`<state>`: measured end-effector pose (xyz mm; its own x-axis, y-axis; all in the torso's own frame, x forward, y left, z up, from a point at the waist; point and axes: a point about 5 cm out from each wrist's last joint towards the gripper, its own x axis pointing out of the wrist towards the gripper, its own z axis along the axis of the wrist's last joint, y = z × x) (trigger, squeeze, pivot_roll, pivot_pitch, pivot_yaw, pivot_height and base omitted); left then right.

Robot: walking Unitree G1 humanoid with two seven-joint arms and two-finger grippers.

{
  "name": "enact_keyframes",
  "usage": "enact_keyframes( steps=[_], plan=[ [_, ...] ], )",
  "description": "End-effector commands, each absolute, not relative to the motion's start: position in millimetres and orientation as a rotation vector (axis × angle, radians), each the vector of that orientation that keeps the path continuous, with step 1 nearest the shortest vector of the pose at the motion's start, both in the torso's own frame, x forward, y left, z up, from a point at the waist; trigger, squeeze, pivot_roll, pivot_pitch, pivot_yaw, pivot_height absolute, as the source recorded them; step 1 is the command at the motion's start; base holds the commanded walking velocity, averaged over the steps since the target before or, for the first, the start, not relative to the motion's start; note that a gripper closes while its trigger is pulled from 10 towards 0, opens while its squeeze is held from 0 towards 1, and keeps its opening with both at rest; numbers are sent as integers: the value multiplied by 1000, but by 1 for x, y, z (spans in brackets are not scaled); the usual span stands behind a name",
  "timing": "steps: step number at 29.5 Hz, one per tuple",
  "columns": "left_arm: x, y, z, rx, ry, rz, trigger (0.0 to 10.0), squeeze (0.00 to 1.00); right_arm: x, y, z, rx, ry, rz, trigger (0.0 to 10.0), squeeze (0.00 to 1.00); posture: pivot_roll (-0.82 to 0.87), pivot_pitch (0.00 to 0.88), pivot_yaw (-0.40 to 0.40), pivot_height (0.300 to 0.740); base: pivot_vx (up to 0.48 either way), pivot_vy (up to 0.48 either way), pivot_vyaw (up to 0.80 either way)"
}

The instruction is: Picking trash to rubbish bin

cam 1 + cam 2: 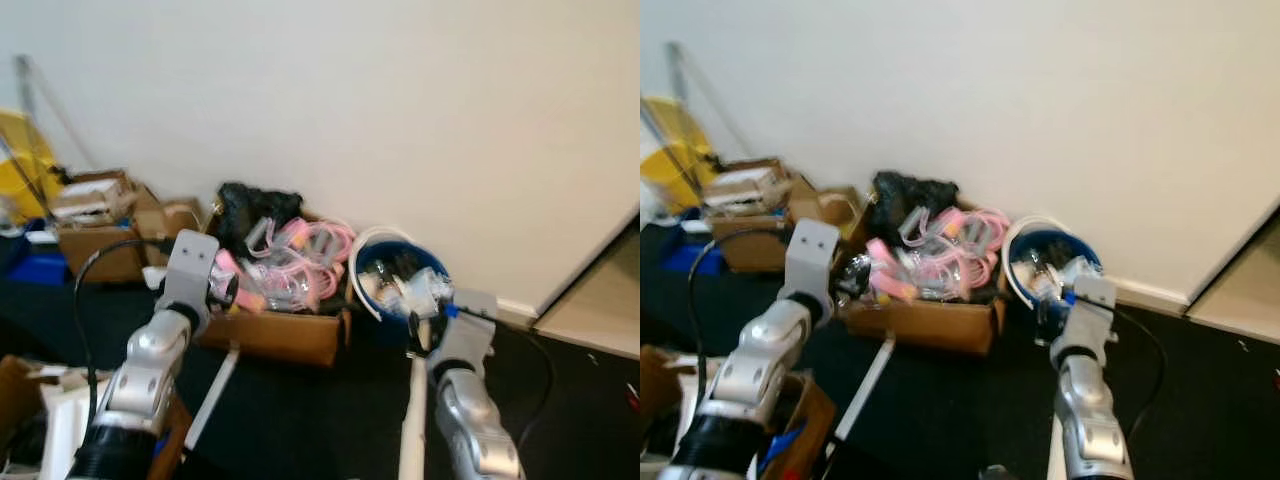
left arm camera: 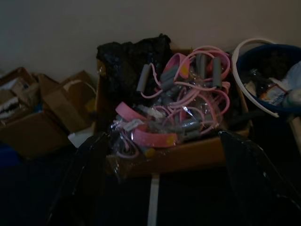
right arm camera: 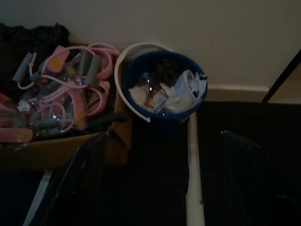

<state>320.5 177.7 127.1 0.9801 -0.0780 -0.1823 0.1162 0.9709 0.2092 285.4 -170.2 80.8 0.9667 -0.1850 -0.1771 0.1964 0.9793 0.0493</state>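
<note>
A blue rubbish bin [image 1: 368,292] with a white hoop [image 3: 123,59] on its rim stands on the dark floor against the wall. Crumpled white paper and wrappers [image 3: 176,96] fill it. To its left is a cardboard box [image 1: 290,335] stuffed with pink and grey bands in plastic [image 2: 164,113]. My left gripper [image 2: 162,136] hangs open in front of that box, with nothing between its fingers [image 2: 89,179]. My right gripper [image 3: 163,135] is open and empty too, a short way in front of the bin.
A black bag [image 1: 250,205] sits at the back of the box. More cardboard boxes [image 1: 100,230] and a yellow object [image 1: 25,160] lie at the far left. White strips [image 1: 212,395] lie on the floor. A doorway [image 1: 600,300] opens at the right.
</note>
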Motion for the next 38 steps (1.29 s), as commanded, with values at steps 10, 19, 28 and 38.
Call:
enact_keyframes(
  steps=[10, 19, 28, 38],
  plan=[
    [319, 171, 126, 243, 160, -118, 10000, 0, 284, -165, 77, 65, 183, -172, 10000, 0, 14, 99, 61, 740, 0, 0, -800],
    [323, 174, 131, 240, 137, -105, 10000, 0, 283, -167, 76, 53, 194, -173, 10000, 0, 11, 107, 62, 740, 0, 0, -800],
    [324, 178, 135, 238, 120, -80, 10000, 0, 285, -166, 78, 50, 192, -180, 10000, 0, 11, 124, 60, 740, 0, 0, -800],
    [325, 175, 134, 230, 125, -76, 10000, 0, 287, -171, 83, -60, 177, -207, 10000, 0, 0, 137, 58, 740, 0, 0, -800]
  ],
)
